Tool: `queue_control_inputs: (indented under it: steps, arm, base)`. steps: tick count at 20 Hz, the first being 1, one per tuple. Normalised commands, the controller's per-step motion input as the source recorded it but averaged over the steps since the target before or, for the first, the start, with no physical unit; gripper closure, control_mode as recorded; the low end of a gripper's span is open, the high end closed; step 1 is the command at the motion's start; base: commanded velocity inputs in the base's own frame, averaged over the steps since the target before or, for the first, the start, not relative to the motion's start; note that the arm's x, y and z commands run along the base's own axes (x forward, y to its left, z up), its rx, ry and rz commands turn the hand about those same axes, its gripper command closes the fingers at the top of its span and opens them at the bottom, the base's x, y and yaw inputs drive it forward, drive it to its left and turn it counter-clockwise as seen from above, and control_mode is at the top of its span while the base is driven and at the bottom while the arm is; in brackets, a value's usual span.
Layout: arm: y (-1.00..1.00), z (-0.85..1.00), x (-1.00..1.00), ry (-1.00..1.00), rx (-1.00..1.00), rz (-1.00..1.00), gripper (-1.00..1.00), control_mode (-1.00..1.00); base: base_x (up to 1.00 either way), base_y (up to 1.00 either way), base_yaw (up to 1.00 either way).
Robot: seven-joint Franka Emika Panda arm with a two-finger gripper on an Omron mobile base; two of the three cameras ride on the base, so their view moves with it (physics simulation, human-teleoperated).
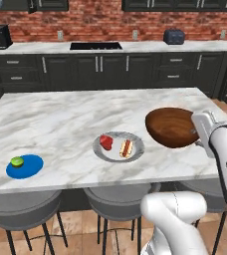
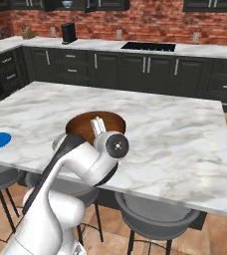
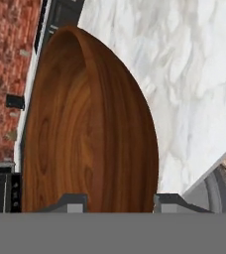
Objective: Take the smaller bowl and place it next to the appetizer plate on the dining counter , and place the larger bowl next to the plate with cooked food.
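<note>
The larger bowl (image 1: 169, 127), wide and reddish-brown, is tilted over the right part of the dining counter (image 1: 60, 119), just right of the plate with cooked food (image 1: 118, 146). My gripper (image 1: 199, 135) is shut on the bowl's right rim. In the hand view the bowl's wall (image 3: 90, 134) runs between my fingertips (image 3: 69, 202). From the right base view the bowl (image 2: 80, 124) shows behind my hand (image 2: 97, 124). The appetizer plate (image 1: 24, 166), blue with a green piece on it, lies at the counter's near left. The smaller bowl is in the open wall cabinet.
Grey stools (image 1: 21, 206) stand along the counter's near edge. Behind the island runs a dark wall counter with a toaster (image 1: 173, 36), a black appliance (image 1: 3, 36) and a cooktop (image 1: 95, 46). Bare marble spreads across the island's far half.
</note>
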Motion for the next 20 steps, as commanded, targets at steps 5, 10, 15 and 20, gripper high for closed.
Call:
queue_control_inputs:
  steps: [5, 10, 15, 20]
  arm:
    - [-0.50, -0.55, 0.86, 0.00, 0.00, 0.18, 1.00, -1.00]
    - [-0.30, -0.52, 0.85, 0.01, 0.00, 0.21, 1.00, -1.00]
    - [-0.36, -0.46, 0.74, 0.03, 0.00, 0.20, 1.00, -1.00]
    - [-0.23, -0.48, 0.60, 0.03, 0.00, 0.10, 1.00, -1.00]
  base:
    - [0.00, 0.00, 0.00]
    - [0.00, 0.00, 0.00]
    - [0.00, 0.00, 0.00]
    - [0.00, 0.00, 0.00]
